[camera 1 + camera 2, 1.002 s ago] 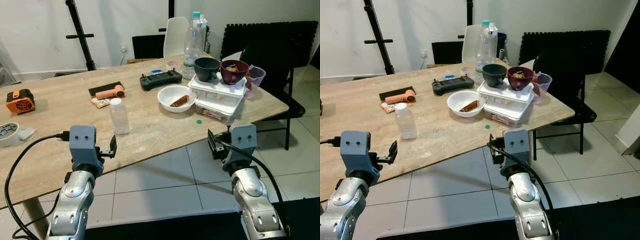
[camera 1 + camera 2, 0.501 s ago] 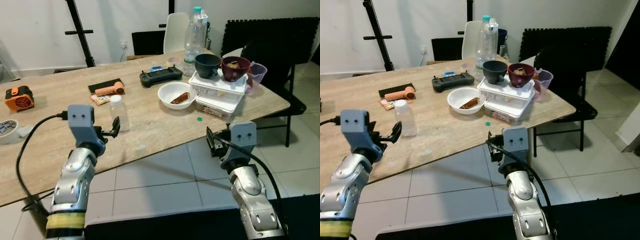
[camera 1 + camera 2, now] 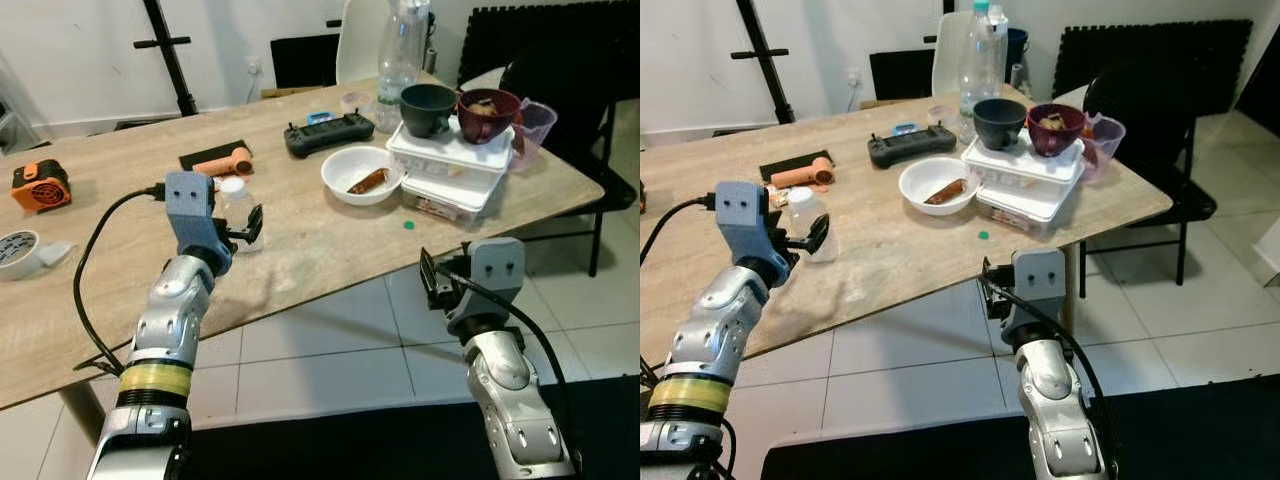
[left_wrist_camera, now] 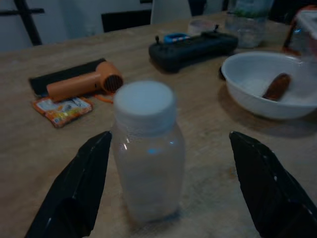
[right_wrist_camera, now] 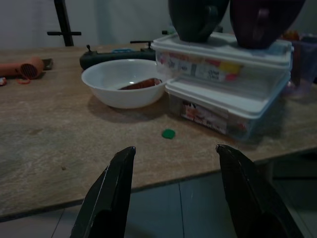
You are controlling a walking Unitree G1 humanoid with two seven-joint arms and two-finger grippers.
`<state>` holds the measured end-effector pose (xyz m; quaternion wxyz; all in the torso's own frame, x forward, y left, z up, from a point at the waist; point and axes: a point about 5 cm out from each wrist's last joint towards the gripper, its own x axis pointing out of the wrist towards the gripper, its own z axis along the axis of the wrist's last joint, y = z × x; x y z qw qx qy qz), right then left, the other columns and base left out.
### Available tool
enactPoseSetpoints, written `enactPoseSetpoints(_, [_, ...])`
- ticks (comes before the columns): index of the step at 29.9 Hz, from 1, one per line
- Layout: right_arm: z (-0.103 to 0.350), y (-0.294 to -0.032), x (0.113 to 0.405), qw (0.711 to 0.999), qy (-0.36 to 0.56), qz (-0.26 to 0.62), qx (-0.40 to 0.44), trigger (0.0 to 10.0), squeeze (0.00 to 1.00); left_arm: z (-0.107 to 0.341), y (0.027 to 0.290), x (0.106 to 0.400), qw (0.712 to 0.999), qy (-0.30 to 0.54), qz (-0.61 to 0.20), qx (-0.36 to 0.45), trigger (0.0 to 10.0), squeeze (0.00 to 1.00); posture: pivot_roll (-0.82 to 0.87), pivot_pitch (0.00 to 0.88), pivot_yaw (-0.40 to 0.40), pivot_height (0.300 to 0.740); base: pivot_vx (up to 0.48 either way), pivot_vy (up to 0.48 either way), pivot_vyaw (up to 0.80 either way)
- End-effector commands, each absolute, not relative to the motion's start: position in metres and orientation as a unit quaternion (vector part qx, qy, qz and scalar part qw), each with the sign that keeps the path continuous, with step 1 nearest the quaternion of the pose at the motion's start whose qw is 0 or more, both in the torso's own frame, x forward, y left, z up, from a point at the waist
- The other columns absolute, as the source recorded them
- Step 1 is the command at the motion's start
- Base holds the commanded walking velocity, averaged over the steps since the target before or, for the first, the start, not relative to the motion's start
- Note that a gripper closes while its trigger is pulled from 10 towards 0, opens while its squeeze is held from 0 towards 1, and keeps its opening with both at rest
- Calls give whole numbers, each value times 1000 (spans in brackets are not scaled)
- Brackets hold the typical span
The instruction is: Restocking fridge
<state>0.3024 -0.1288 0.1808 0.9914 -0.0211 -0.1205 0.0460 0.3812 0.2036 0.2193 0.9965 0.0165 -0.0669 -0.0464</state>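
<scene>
Bottle (image 4: 147,148) stands between open left hand (image 4: 163,191) fingers; bowl (image 4: 270,89) holds sausage (image 4: 276,87).

The left tool (image 3: 243,228) hangs over the table (image 3: 300,250) with fingers spread, right at a small clear bottle (image 3: 236,205). At two o'clock from the bottle sits a white bowl (image 3: 360,178); stacked boxes (image 3: 455,172) lie beyond. The right tool (image 3: 432,285) hovers off the table's edge, at five o'clock.

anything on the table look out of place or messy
A small green cap lies loose on the wooden table, near the stacked clear plastic food containers. A dark bowl and maroon bowl sit on that stack. Nothing looks spilled or tipped.
</scene>
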Motion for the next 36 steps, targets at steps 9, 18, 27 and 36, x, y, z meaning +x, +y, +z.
enactPoseSetpoints(9, [183, -123, 294, 992, -119, 48, -6, 10000, 0, 219, 219, 395, 997, -57, 17, 52, 10000, 0, -54, 248, 88, 710, 0, 0, 0])
enactPoseSetpoints(18, [182, -117, 289, 993, -108, 56, -1, 10000, 0, 221, 221, 406, 994, -53, 82, 42, 10000, 0, -68, 259, 84, 710, 0, 0, 0])
enactPoseSetpoints(27, [181, -114, 289, 993, -103, 62, 0, 10000, 0, 217, 223, 408, 995, -38, 87, -19, 0, 0, -70, 263, 81, 710, 0, 0, 0])
enactPoseSetpoints(36, [180, -113, 294, 993, -102, 62, -2, 10000, 0, 228, 231, 408, 994, -63, 84, -14, 10000, 0, -55, 238, 85, 710, 0, 0, 0])
